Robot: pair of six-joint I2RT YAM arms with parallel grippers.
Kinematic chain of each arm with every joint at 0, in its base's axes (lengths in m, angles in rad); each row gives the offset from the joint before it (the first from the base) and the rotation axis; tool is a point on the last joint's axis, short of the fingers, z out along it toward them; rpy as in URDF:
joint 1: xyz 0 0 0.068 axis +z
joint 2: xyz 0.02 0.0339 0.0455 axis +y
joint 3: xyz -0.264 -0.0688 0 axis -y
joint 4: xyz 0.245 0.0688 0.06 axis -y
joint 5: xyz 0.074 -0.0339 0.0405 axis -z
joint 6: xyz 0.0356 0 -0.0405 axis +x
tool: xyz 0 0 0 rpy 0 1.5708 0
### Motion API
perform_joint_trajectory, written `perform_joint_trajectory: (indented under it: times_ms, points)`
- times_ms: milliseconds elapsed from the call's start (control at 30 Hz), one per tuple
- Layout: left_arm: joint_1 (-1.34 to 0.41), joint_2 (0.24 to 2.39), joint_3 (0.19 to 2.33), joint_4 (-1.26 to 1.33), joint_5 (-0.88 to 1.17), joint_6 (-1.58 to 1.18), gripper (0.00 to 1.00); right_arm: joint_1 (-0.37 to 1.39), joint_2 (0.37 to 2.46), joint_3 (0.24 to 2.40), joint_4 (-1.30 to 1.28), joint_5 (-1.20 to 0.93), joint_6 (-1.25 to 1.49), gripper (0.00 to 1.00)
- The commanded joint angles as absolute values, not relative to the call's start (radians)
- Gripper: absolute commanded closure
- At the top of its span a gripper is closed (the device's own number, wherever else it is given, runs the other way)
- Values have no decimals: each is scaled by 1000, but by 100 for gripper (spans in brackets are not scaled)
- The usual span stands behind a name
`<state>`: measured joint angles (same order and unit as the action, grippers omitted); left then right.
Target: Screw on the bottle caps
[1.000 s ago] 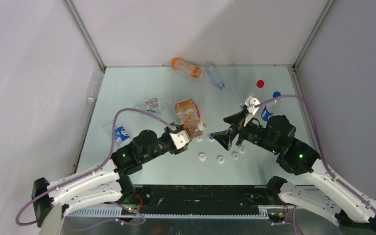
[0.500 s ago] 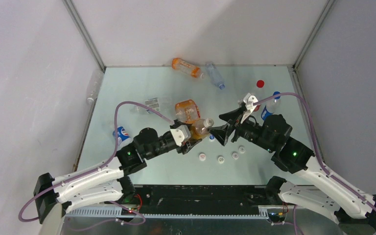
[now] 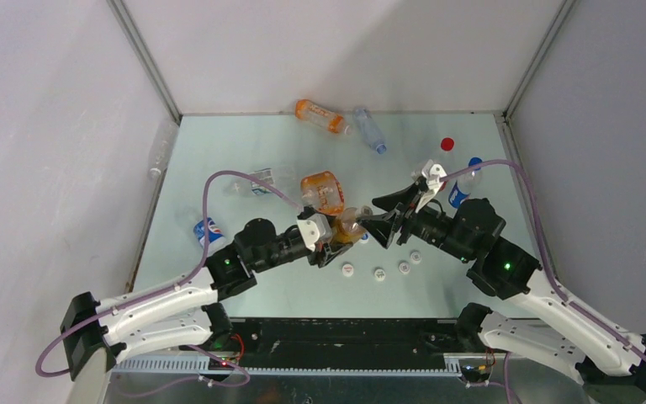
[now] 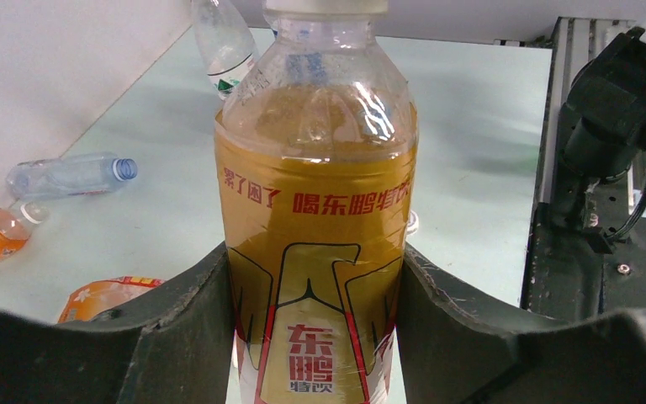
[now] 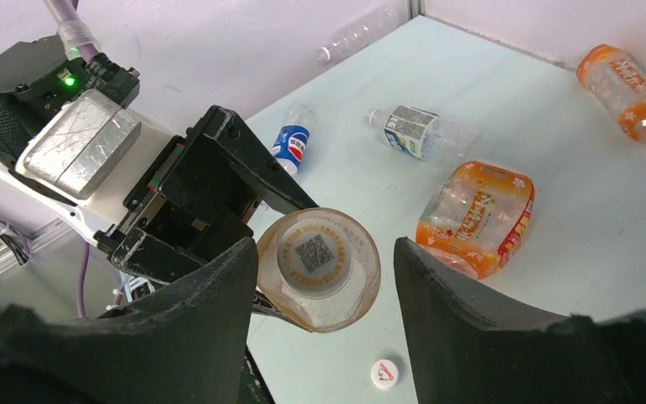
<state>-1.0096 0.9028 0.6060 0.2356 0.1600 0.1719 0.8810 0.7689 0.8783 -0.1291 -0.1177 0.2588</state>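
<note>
– Which step is in hand?

– The capping of one bottle is judged to be in hand. The amber bottle is clamped round its label by the left gripper. It is held up off the table, near the middle, with its top turned toward the right arm. A white cap is seen sitting on its neck.

– And the right gripper?

– Its jaws are set apart, one on either side of the bottle's top, and the cap is not yet pinched. A closing on the cap is called for next, then a twist, with the bottle held firm against turning.

– What is shown in one view and not in another?

– The clamp on the label is seen plainly only from the left wrist, where the cap is cut off by the top edge. The cap's face, printed with a square code, and the gaps beside it are shown only from the right wrist. How far the cap is threaded cannot be told from any view. The loose caps lying below the arms are seen together only from above.
</note>
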Motion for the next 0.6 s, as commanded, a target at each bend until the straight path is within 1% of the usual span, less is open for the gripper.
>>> perform_joint_trajectory:
  times_ms: [0,100,233,367,467,533,567]
  points:
    - [-1014,887,615,287,179,128,100,875,750,882,-114,-125,251,38]
    - [-1014,888,621,274,199,124,100,870,745,885,-110,-137,236,41]
    - [-1014,890,627,269,198,122,100,863,748,894,-115,-152,238,53]
    - [-1014,900,636,270,209,121,100,862,767,894,-115,-163,255,55]
    - [-1015,904,640,273,215,122,100,862,781,894,-109,-168,266,60]
    - [-1014,908,641,277,218,122,100,861,791,894,-106,-173,276,66]
    - [-1014,909,640,286,219,121,100,862,798,894,-105,-172,283,73]
